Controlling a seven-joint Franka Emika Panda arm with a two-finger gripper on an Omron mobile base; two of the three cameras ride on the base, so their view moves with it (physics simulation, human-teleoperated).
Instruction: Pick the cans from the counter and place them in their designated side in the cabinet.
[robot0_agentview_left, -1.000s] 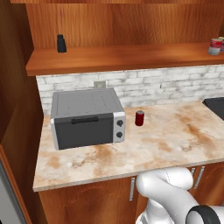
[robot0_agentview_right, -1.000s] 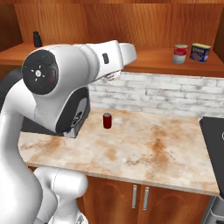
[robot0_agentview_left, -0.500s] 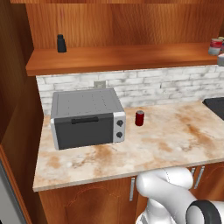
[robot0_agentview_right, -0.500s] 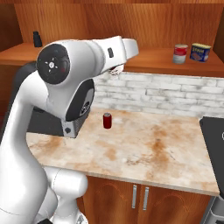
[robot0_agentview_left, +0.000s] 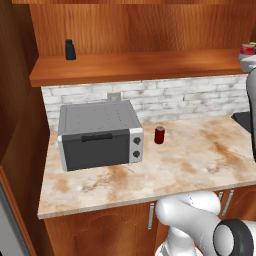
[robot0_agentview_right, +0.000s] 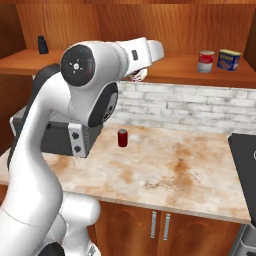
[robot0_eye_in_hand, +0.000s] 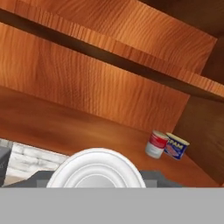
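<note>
My gripper (robot0_agentview_right: 139, 74) is raised in front of the cabinet's shelf board (robot0_agentview_right: 175, 67) and is shut on a white can with red markings. That can's pale round end (robot0_eye_in_hand: 96, 168) fills the bottom of the hand view and hides the fingertips. A plain dark red can (robot0_agentview_left: 159, 134) (robot0_agentview_right: 122, 138) stands on the marbled counter (robot0_agentview_left: 190, 165) beside the toaster oven. A red-and-white labelled can (robot0_agentview_right: 206, 61) (robot0_eye_in_hand: 156, 144) stands upright at the right end of the shelf (robot0_eye_in_hand: 65, 127).
The grey toaster oven (robot0_agentview_left: 97, 135) takes up the counter's left part. A small black bottle (robot0_agentview_left: 70, 49) stands at the shelf's left end. A blue-labelled can (robot0_agentview_right: 229, 59) (robot0_eye_in_hand: 176, 146) sits right of the labelled can. A dark cooktop (robot0_agentview_right: 245, 165) borders the counter's right end.
The arm has swung to the right and a little upward along the shelf, carrying the held can with it. The dark red can and the shelf cans have not moved.
</note>
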